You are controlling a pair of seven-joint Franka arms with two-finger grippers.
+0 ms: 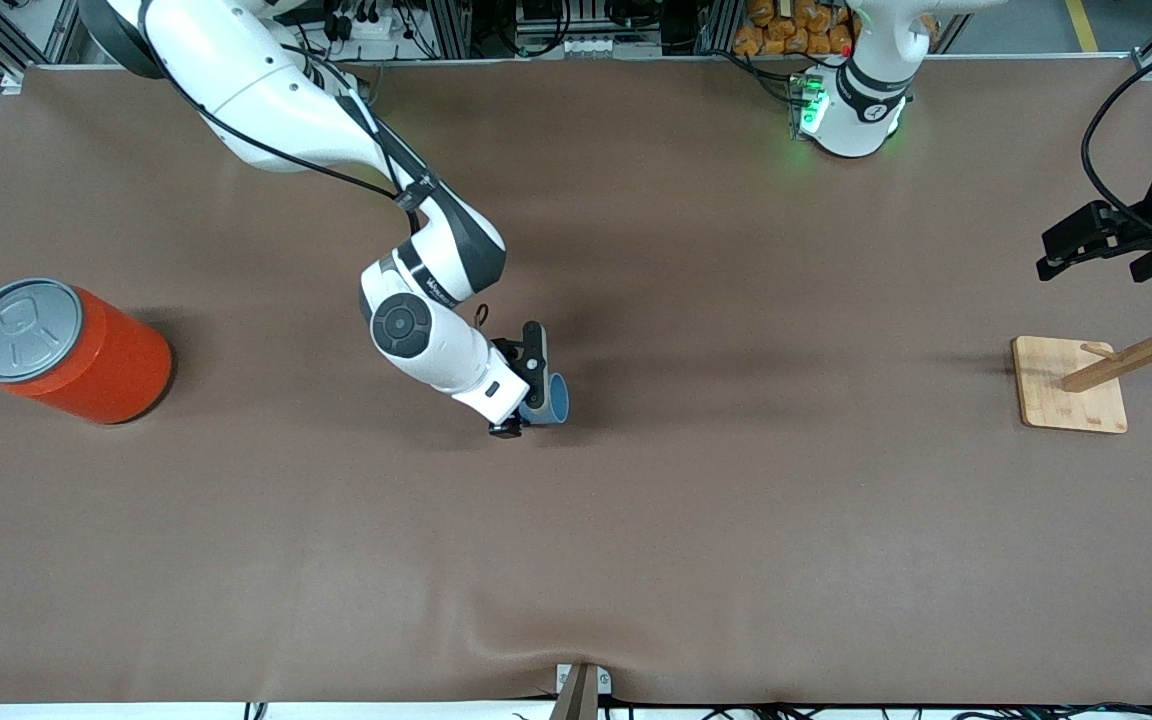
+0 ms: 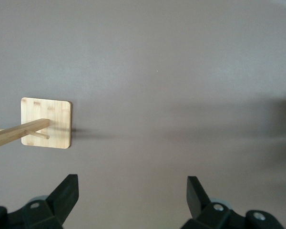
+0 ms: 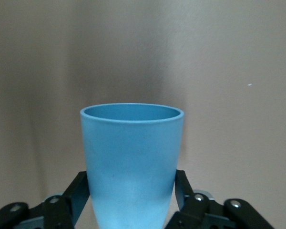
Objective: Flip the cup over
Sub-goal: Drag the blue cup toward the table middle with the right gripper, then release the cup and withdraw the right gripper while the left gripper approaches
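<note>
The right gripper [image 1: 528,390] is low over the middle of the table [image 1: 696,520], pinching the cup [image 1: 550,400] near its narrow base. In the right wrist view its two fingers [image 3: 79,192] press against either side of the cup [image 3: 132,167], spread only as wide as the cup's lower wall. The cup lies sideways in the grip, its wide rim pointing away from the wrist and toward the left arm's end of the table. Whether its side touches the table or hangs just above it is hard to judge from the front view.

The left gripper [image 1: 1086,240] waits in the air at the left arm's end of the table, over bare cloth beside the wooden rack [image 1: 1076,385]. Its fingers [image 2: 64,193] are spread wide with nothing between them, and the rack's base [image 2: 46,123] shows past them.

The orange can [image 1: 71,350] stands near the right arm's end of the table, well apart from the cup.
</note>
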